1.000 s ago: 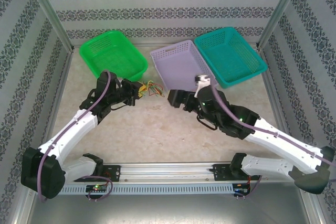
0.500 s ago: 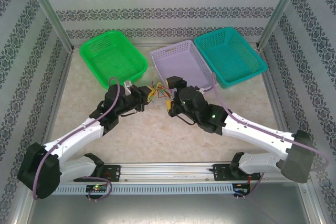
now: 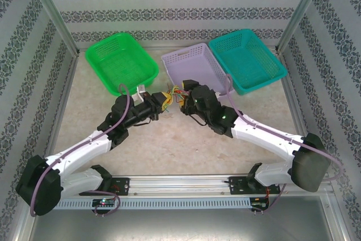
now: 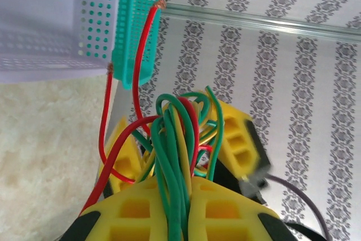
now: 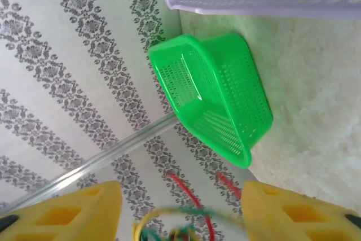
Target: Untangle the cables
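The cables (image 3: 172, 95) are a small knot of thin insulated wires. They are light enough that weight hardly matters and soft enough to bend wherever they are pulled. I judge that the plastic jackets will slide over one another under a gentle tug but cinch tight if yanked.

The knot sits between the two arms, just in front of the near corner of the lavender basket (image 3: 194, 70), over the tabletop (image 3: 169, 145) (whether it touches the surface I cannot tell). The left gripper (image 3: 162, 100) has its jaws pressed together on the bundle. Its wrist view shows green and yellow runs going straight down into the seam between the yellow fingers (image 4: 152, 187). The right gripper (image 3: 183, 99) has its jaws spread, one yellow finger on either side of the tangle, pinching nothing.

The best hold, to my eye, is a single strand out near a free end rather than the thick middle. The red wire (image 4: 136, 77) is a good candidate, since it loops up clear of the rest with bare copper tips.

Counted: two grippers, one tangle and three baskets, namely one green basket (image 3: 121, 60), one lavender basket and one teal basket (image 3: 247, 60). Within the tangle I make out red, green and yellow runs, at least one red and several green. Folds hide which runs belong to the same wire, so an exact count of the cables is not possible.
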`<state>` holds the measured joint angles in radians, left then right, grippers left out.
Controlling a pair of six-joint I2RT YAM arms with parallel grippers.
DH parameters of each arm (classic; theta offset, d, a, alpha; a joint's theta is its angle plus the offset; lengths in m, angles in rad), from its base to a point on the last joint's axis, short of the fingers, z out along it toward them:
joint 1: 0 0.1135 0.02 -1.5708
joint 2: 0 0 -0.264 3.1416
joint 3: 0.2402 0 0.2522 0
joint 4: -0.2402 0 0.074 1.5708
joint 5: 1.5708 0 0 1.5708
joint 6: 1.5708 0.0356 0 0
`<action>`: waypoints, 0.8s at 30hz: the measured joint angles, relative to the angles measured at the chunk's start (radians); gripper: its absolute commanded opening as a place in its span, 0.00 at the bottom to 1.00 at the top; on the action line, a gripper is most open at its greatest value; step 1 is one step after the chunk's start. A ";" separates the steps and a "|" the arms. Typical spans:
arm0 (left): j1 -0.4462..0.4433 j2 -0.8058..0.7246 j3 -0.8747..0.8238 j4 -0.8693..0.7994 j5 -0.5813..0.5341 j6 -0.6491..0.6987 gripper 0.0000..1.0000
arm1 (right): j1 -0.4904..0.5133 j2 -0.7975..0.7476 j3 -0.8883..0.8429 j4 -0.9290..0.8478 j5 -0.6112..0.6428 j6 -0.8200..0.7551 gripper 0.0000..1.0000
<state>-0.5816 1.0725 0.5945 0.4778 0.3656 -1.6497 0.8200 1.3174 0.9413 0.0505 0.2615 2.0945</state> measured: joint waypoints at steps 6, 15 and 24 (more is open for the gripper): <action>-0.001 -0.024 -0.014 -0.007 0.007 0.000 0.00 | -0.058 0.021 -0.006 0.040 -0.092 0.003 0.00; -0.024 -0.091 -0.052 -0.042 0.051 -0.031 0.03 | -0.143 -0.050 -0.055 0.026 -0.307 -0.181 0.00; -0.018 -0.151 0.067 -0.424 0.066 0.060 0.74 | -0.314 -0.179 0.135 -0.351 -0.253 -0.726 0.00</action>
<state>-0.5991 0.9218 0.6617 0.0536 0.4320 -1.5902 0.5064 1.1389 1.0763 -0.3008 0.0090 1.3685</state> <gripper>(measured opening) 0.737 0.154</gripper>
